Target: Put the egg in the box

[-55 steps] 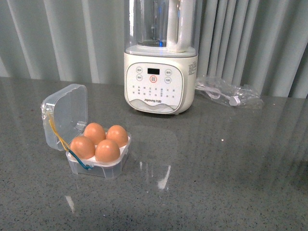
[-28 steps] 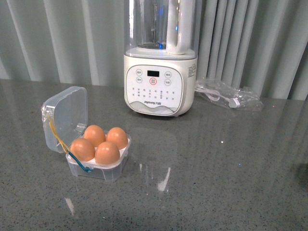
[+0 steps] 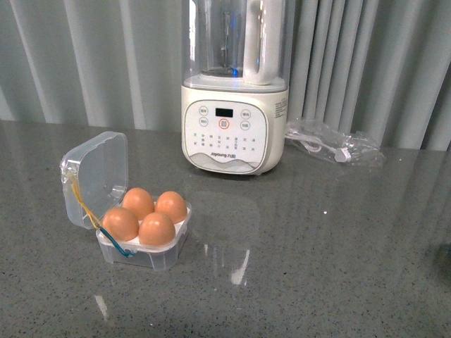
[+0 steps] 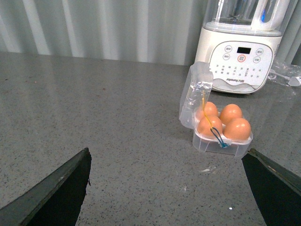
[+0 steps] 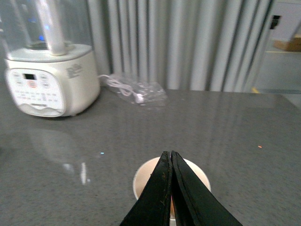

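Status: the placing step looks finished to us. Nearest in, left end effector (image 4: 167,154) is spread wide over bare desk (image 4: 117,155), holding nothing. Right end effector (image 5: 168,157) has its fingers pressed together with nothing pinched that we can see, hanging over a round cream dish (image 5: 141,181) whose contents are mostly hidden. Further out on the left side, the box (image 3: 149,257) sits with lid (image 3: 95,172) tipped up and back and all four wells filled, so the egg (image 3: 156,229) is in there with three lookalikes. Next move, our call: no more picking. If anything, swing the lid down without snagging the yellow-blue band (image 3: 83,203). Behind: blender (image 3: 232,134), bagged cable (image 3: 335,144) beside it, curtain (image 3: 91,63). Neither blender nor cable blocks the box.
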